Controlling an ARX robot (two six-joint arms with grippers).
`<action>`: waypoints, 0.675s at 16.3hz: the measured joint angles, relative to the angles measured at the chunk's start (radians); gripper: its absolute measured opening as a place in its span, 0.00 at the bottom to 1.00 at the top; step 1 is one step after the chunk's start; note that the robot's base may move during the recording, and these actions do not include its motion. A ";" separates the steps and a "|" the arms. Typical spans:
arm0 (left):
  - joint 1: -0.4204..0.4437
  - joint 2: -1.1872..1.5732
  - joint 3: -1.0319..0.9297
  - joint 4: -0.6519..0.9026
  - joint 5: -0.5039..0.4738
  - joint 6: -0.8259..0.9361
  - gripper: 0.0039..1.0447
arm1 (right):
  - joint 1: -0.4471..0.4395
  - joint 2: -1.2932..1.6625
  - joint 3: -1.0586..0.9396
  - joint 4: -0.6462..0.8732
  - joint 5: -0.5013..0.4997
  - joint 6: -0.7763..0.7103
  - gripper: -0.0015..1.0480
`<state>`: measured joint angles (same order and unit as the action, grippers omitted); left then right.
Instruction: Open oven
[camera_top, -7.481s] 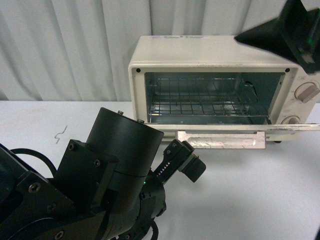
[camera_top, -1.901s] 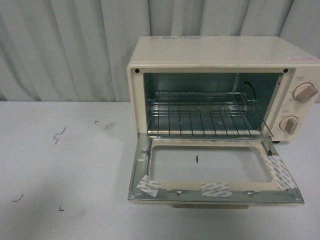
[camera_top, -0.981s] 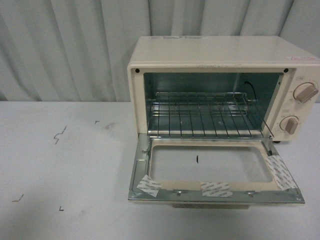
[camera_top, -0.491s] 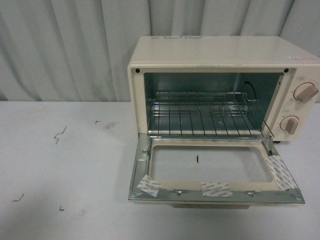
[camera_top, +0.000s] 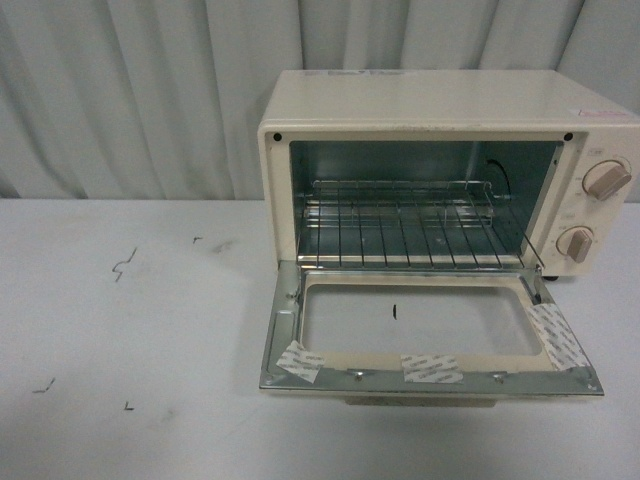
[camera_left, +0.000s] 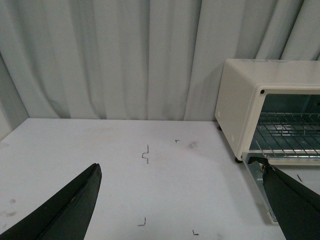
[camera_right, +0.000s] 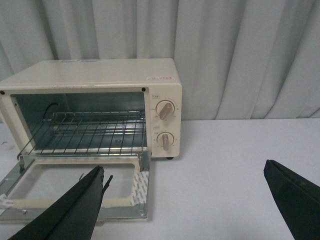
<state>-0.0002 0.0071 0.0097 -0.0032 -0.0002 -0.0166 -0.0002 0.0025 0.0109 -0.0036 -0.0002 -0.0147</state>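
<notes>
The cream oven (camera_top: 440, 95) stands at the back right of the white table (camera_top: 150, 340). Its glass door (camera_top: 430, 377) is dropped all the way down, lying near flat towards me, with tape patches on the frame. The wire rack (camera_top: 400, 225) shows inside, and two round knobs (camera_top: 606, 180) sit on the right panel. Neither arm shows in the front view. My left gripper (camera_left: 175, 165) is open over bare table, left of the oven (camera_left: 240, 100). My right gripper (camera_right: 183, 167) is open, with nothing in it, in front of the oven (camera_right: 100, 70) by its right corner.
A grey pleated curtain (camera_top: 130, 100) closes off the back of the table. Small dark marks (camera_top: 123, 265) dot the tabletop left of the oven. The beige handle (camera_top: 420, 401) peeks out under the door's front edge.
Both arms have left the front view since the earliest frame, and the door has dropped from level to fully down. Over the last second only the view shifts slightly.
</notes>
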 joint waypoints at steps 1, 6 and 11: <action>0.000 0.000 0.000 0.000 0.000 0.000 0.94 | 0.000 0.000 0.000 0.000 0.000 0.000 0.94; 0.000 0.000 0.000 -0.001 0.000 0.000 0.94 | 0.000 0.000 0.000 0.000 0.000 0.000 0.94; 0.000 0.000 0.000 -0.002 -0.002 0.000 0.94 | 0.000 0.002 0.000 -0.002 0.000 0.000 0.94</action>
<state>-0.0002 0.0071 0.0097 -0.0055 -0.0017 -0.0166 -0.0002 0.0040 0.0109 -0.0055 -0.0002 -0.0147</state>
